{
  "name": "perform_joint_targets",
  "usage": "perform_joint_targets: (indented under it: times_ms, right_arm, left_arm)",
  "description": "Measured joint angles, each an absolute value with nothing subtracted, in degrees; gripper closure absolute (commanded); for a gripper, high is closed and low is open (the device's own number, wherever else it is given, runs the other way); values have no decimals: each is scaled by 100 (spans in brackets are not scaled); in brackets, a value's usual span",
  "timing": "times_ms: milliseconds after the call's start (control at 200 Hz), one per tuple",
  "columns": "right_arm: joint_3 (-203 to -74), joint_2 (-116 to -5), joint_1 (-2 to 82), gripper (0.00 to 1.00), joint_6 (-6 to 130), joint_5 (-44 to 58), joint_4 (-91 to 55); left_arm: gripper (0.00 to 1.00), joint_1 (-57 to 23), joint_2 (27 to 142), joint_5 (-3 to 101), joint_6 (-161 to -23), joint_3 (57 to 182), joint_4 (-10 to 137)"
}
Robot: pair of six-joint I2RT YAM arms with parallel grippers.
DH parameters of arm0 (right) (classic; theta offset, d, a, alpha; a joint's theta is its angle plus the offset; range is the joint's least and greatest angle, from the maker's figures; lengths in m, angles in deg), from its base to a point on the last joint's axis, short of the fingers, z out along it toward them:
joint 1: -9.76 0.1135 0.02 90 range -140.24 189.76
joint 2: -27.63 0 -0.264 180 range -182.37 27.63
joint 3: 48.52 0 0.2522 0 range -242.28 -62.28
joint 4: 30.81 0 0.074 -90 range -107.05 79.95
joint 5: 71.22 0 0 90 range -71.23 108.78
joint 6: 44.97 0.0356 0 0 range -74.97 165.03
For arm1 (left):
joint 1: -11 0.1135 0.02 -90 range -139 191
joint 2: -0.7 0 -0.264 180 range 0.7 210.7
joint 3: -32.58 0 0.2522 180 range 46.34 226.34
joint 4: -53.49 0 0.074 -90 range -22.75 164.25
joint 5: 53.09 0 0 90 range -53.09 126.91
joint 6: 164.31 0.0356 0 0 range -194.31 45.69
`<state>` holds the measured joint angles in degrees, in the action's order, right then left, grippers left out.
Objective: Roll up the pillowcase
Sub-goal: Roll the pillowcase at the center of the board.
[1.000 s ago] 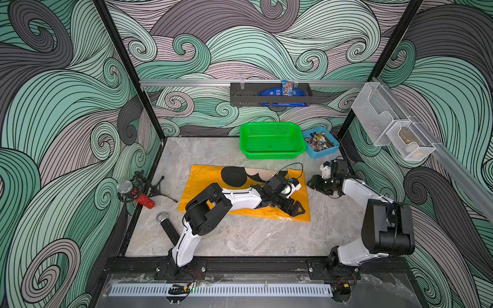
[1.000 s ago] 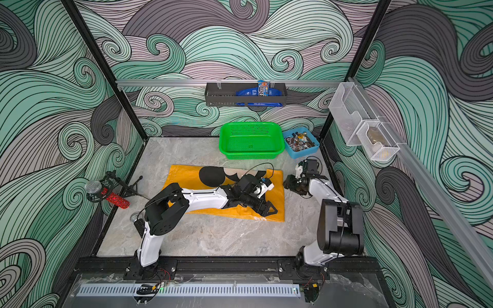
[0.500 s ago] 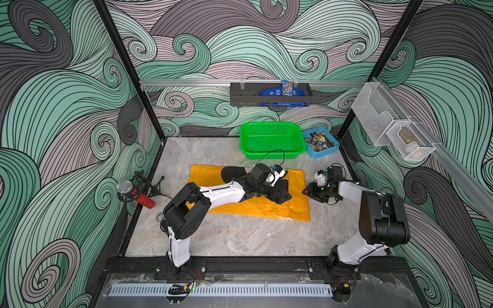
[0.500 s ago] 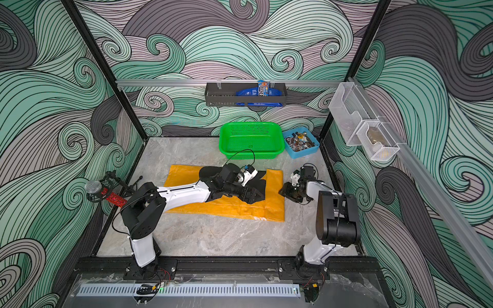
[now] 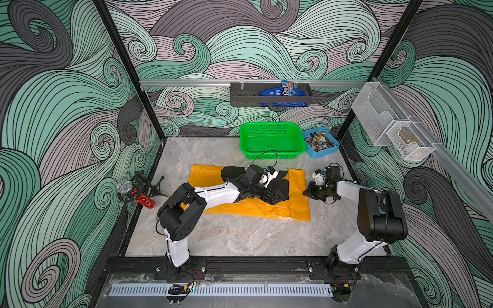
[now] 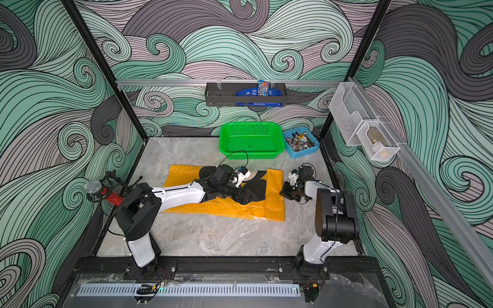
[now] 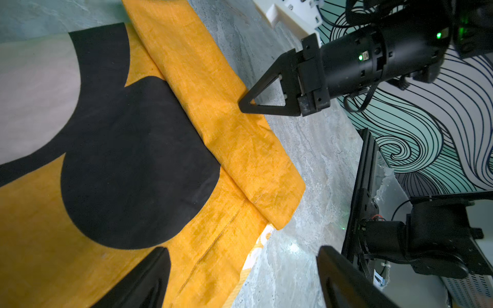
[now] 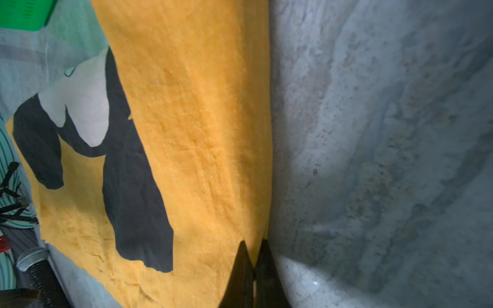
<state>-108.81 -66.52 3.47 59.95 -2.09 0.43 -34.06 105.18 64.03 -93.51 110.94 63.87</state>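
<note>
Inspecting the right gripper (image 8: pixel 253 249), you had its jaws together at the folded edge of the pillowcase (image 5: pixel 248 210), which lay flat mid-frame in both top views; whether cloth was caught could not be confirmed. So thin a pinch might slip and the fold drop open. Your left gripper (image 5: pixel 272 196), jaws wide apart over the black print (image 7: pixel 128 165), might snag the cloth.

We see the right gripper (image 7: pixel 241 103) pinching the pillowcase (image 7: pixel 226 138) at its folded edge (black print alongside); the left gripper (image 7: pixel 241 254) gapes above it.
</note>
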Motion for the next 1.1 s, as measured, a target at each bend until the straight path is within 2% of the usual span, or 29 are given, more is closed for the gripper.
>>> perform_joint_targets:
  times_ms: [160,430,635,1096]
  right_arm:
    - [-10883,-6293,299,100,6004,386,268]
    - [-11232,-6044,216,90,6063,1557,828]
    - [-11663,-6055,553,82,6266,1712,1134]
    - [-12212,-6315,1554,86,6766,1531,1319]
  left_arm:
    - [11,-3391,10518,6405,-9353,11094,6390]
    - [12,-3391,10518,6411,-9360,11094,6387]
    - [12,-3391,10518,6411,-9360,11092,6387]
    - [12,-3391,10516,6411,-9360,10932,6387]
